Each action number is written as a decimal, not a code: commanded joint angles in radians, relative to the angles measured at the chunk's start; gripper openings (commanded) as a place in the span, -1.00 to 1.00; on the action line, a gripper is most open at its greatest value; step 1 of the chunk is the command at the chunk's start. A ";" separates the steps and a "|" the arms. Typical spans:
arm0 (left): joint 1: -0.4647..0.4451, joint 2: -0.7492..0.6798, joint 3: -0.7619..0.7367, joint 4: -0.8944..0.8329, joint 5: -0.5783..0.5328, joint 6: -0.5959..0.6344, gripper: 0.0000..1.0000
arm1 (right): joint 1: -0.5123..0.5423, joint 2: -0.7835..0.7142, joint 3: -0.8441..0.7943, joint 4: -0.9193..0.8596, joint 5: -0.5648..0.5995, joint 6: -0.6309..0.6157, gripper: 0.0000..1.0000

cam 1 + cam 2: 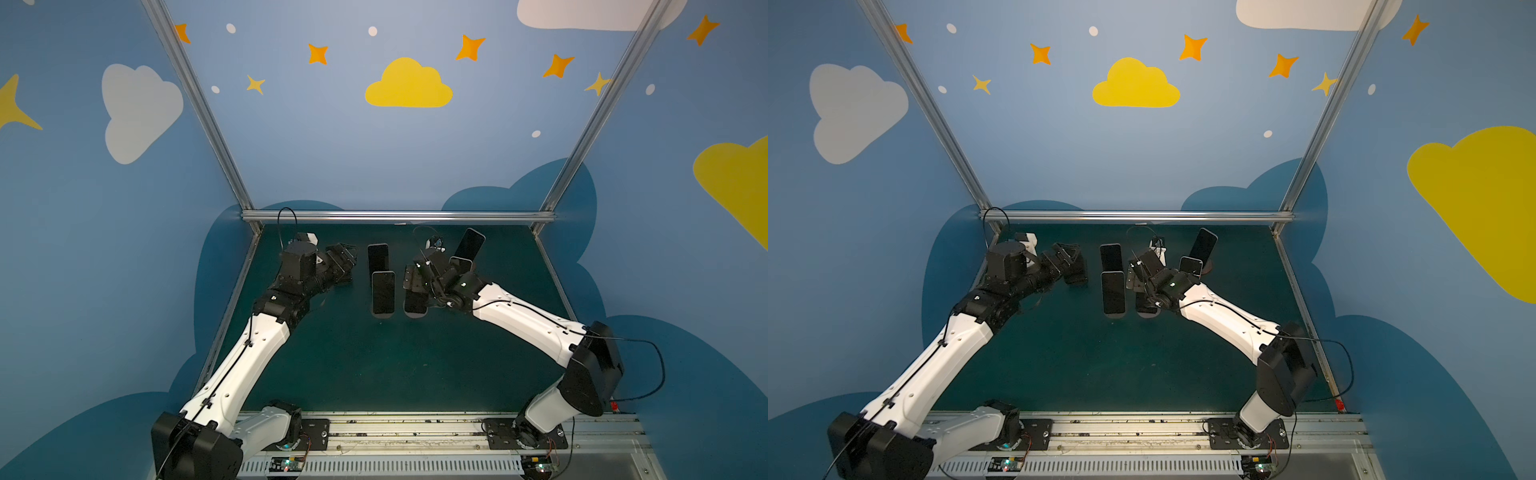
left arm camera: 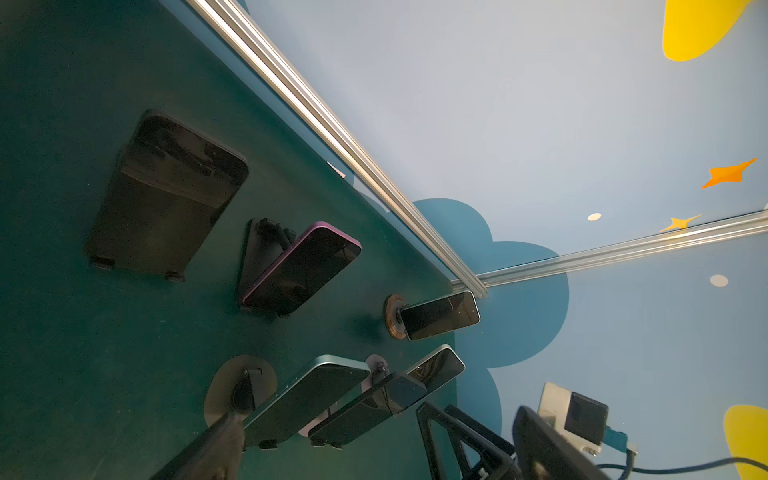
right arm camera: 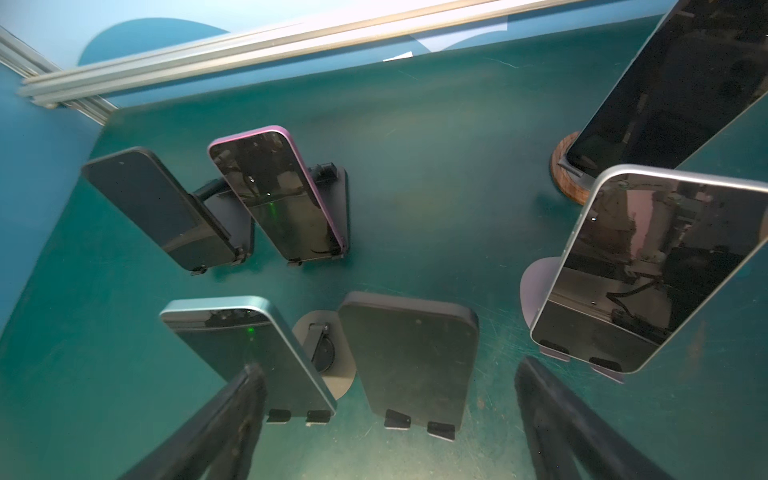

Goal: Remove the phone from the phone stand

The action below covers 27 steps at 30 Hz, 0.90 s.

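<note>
Green table [image 1: 374, 365]: phones [image 1: 383, 293] clustered toward the back rail [image 1: 395, 216], each propped up, none lifted. Cannot tell which one is the target.

Right gripper [image 3: 388, 368] sits low over the front pair, jaws spread wide, gripping nothing. In the right wrist view one finger [image 3: 224, 419] crosses the lower edge of the teal-edged phone [image 3: 249, 349], which leans on a round-base stand [image 3: 345, 374]; contact unclear. Between the fingers a matte black slab [image 3: 409, 353] rests on two lips; phone or bare plate, cannot tell. Silver-edged phone [image 3: 665, 266] stands just outside the other finger. Beyond it, a dark phone [image 3: 673, 83] on a wooden base [image 3: 561, 174].

Left gripper [image 1: 343, 266] likewise spread wide and empty, close by the black phone [image 2: 166, 195], with the purple-edged phone [image 2: 299, 270] near.
</note>
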 commanded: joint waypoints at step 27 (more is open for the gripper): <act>0.001 0.040 -0.006 0.027 0.057 -0.014 1.00 | 0.016 0.084 -0.014 0.059 0.102 0.002 0.87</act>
